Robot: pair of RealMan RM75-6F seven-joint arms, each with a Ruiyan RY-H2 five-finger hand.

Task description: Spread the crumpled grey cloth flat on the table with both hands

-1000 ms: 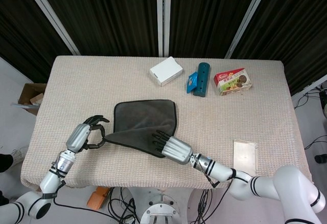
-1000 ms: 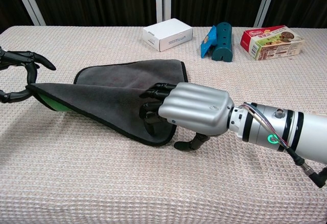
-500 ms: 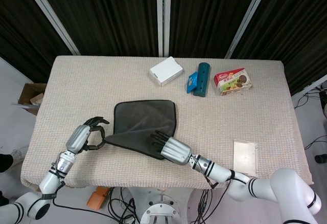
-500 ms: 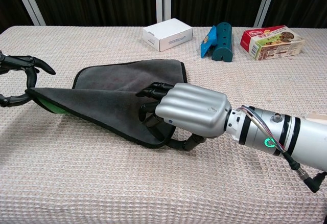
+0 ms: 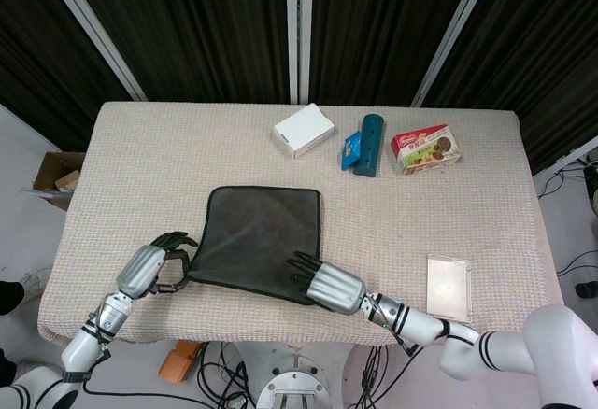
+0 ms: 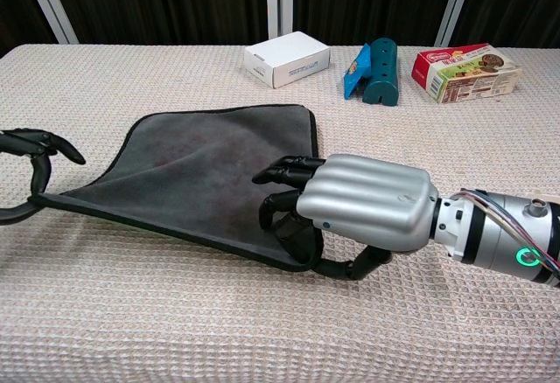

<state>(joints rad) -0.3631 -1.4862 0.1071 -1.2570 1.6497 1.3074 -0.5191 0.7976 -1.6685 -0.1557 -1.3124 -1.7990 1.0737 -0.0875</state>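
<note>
Left hand pinches grey cloth near-left corner; right hand grips near-right edge; both drawn nearer than a second ago, cloth now unfolded at table centre. Chest view: right hand fingers curled on hem, cloth open, green underside gone.
</note>
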